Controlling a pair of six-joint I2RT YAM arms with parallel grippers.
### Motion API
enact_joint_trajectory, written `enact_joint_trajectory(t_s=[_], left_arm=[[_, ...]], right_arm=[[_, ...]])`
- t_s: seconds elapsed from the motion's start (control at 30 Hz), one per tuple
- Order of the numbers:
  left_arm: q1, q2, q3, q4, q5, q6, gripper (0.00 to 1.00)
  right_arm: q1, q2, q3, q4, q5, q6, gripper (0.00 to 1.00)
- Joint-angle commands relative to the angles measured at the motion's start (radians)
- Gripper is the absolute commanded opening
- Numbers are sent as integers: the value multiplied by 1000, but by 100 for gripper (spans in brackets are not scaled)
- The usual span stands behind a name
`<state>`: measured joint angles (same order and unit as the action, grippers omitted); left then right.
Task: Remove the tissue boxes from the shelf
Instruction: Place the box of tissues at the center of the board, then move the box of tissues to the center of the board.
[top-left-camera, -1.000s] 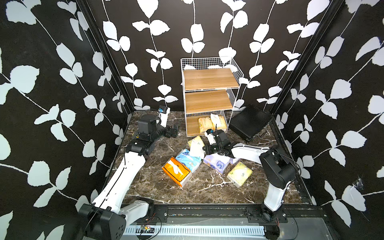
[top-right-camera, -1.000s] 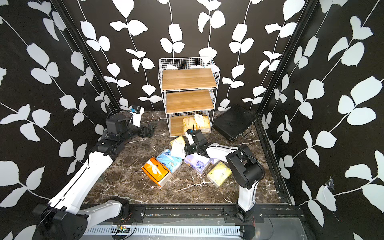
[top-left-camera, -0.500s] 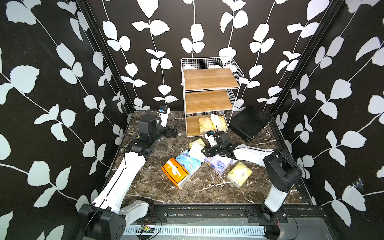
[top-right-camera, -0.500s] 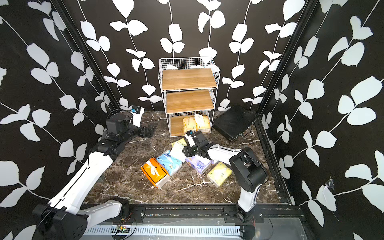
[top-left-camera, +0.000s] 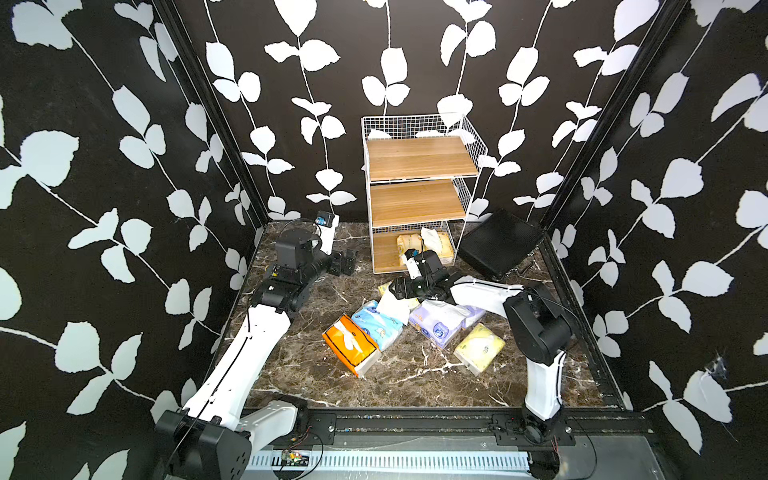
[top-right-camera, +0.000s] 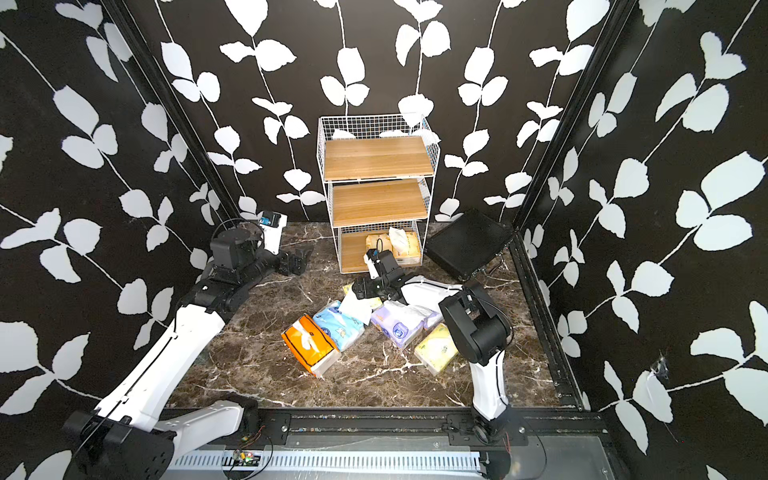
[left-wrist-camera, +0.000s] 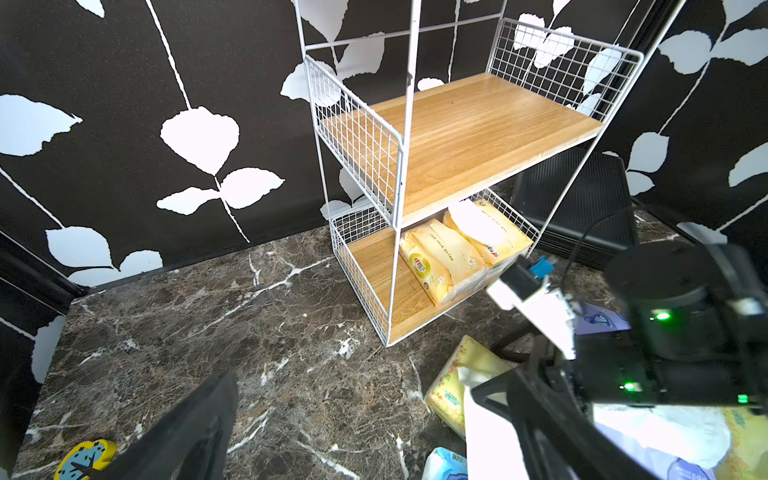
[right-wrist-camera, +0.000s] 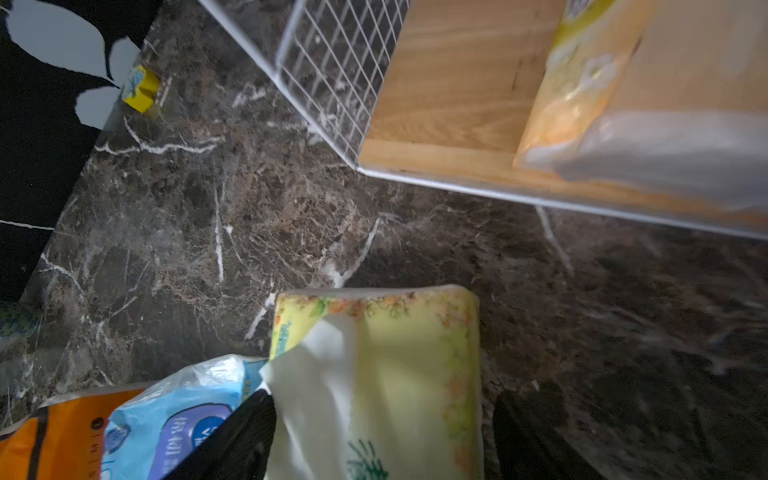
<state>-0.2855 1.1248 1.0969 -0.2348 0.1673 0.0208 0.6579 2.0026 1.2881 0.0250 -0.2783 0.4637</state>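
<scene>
Marble tabletop: dark and veined, leaf-print walls around it; several tissue packs lie loose in front of the shelf.
Shelf: the upper two boards are bare; two yellow packs lie side by side on the bottom tier.
Right gripper: fingers spread wide astride the floral yellow pack on the tabletop, gripping nothing.
Left gripper: fingers apart and empty, near the shelf's left side.
Doing it well, I'd say: rise clear of the loose tissue sheet, enter low under the middle board, and pinch one pack across its narrow width.
</scene>
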Motion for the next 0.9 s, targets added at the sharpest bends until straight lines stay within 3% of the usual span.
enact_joint_trajectory(t_s=[0.0,0.43,0.53,0.63,0.77,0.87], left_arm=[[-3,-34,-9,8,2,-2,99],[-3,-12,-17,6,-40,11,99],[-4,-2,-5,1,-28,7,99],[-3,-5,-11,6,-21,6,99],[-3,-19,-14,14,-11,3,99],[-3,-22,-23,22,-19,2,99]], right_arm=[[26,34,54,57,-61,39,81],[67,-5,33,131,-63,82,83],[67,-49,31,96,-2,70,87],[67,-108,-37,62,98,47,99],[65,-177,-80,4,230,7,99],[52,-221,-115,0,259,-6,99]])
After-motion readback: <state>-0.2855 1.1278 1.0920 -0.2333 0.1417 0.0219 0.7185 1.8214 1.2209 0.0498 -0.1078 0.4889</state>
